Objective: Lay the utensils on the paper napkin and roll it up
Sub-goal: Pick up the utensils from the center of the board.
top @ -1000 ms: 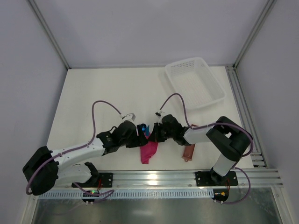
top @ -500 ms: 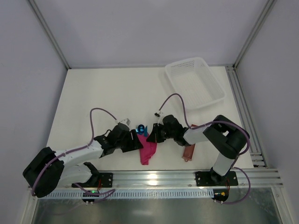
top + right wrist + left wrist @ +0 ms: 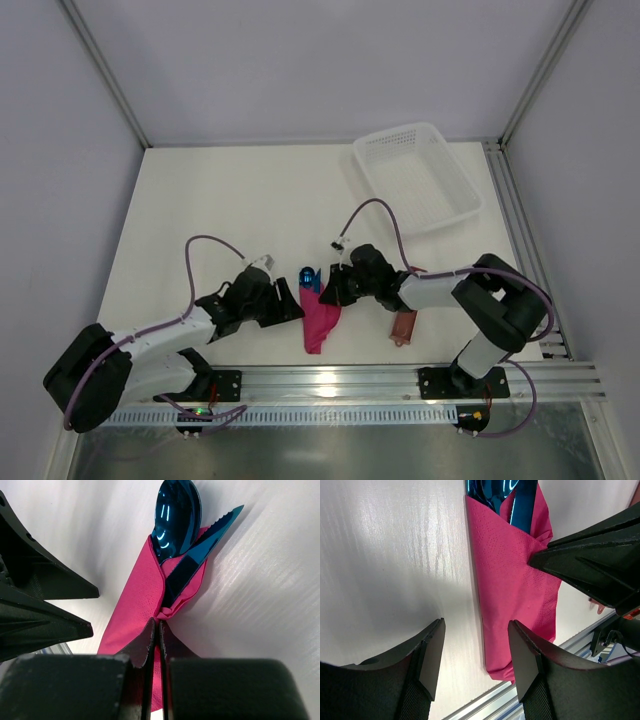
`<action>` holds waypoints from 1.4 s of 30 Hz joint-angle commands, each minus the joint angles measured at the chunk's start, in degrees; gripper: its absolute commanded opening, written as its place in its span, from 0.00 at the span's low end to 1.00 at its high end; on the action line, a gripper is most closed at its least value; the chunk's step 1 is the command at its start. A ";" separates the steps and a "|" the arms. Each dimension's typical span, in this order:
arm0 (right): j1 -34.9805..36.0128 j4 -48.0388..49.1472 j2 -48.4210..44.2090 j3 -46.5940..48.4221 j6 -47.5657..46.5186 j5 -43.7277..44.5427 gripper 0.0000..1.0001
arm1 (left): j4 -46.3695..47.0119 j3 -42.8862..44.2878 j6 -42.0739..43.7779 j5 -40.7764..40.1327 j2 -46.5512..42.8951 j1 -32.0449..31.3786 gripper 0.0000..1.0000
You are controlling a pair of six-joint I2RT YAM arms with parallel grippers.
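- The paper napkin (image 3: 318,320) lies on the table (image 3: 220,200) at about 6 o'clock, near the front edge. It is folded into a long, thin pink shape.
- The utensils (image 3: 308,277) are tucked inside it. Their blue tops poke out at the napkin's 12 o'clock end. In the right wrist view I can see a spoon (image 3: 177,515) and a knife (image 3: 202,547) with little teeth. I cannot see a fork.
- The right fingers (image 3: 142,647) are closed tight. They pinch a small bunch of napkin on its 2 o'clock side, just under the knife.
- The left fingers (image 3: 427,652) are open and hold nothing. They sit low at the napkin's 9 o'clock side, with its long straight edge between them.
- I think the step now is rolling the napkin around the utensils. It looks partly wrapped, not rolled tight.
- To do it well, the right fingers should hold the pinch so the wrap does not pop open. The left fingers should go slow, catch only the loose pink edge and turn it over toward 3 o'clock.
- The paper is thin, so a hard pull could tear it. A push could slide the utensils out at the top.
- A white basket (image 3: 402,131) at the table's 1 o'clock and a brown sleeve (image 3: 404,325) at 3 o'clock of the napkin are not needed.
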 commanded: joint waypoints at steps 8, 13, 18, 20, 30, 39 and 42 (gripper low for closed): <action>-0.01 -1.67 -5.16 1.84 -4.52 2.77 0.04 | 6.83 -1.61 2.20 2.04 -3.61 0.25 0.57; -0.01 -1.85 -7.44 1.14 -5.58 3.82 0.04 | 14.67 -4.34 1.06 6.79 -4.49 0.69 0.57; -0.01 -1.33 -9.64 0.44 -6.98 4.43 0.04 | 16.86 -4.17 0.88 8.45 -1.42 1.74 0.57; -0.01 -0.80 -10.43 -0.44 -7.34 4.61 0.04 | 19.22 -4.34 0.53 9.51 -0.02 2.09 0.57; 0.08 -1.58 -14.74 -1.15 -11.03 5.58 0.04 | 31.09 -5.40 2.02 12.32 7.01 2.97 0.57; 0.08 1.66 -19.30 -4.48 -12.17 5.05 0.04 | 50.25 -7.42 3.26 21.19 15.10 5.17 0.68; -0.01 2.72 -20.54 -5.98 -12.09 5.40 0.04 | 56.58 -7.16 2.55 24.45 19.32 5.26 0.70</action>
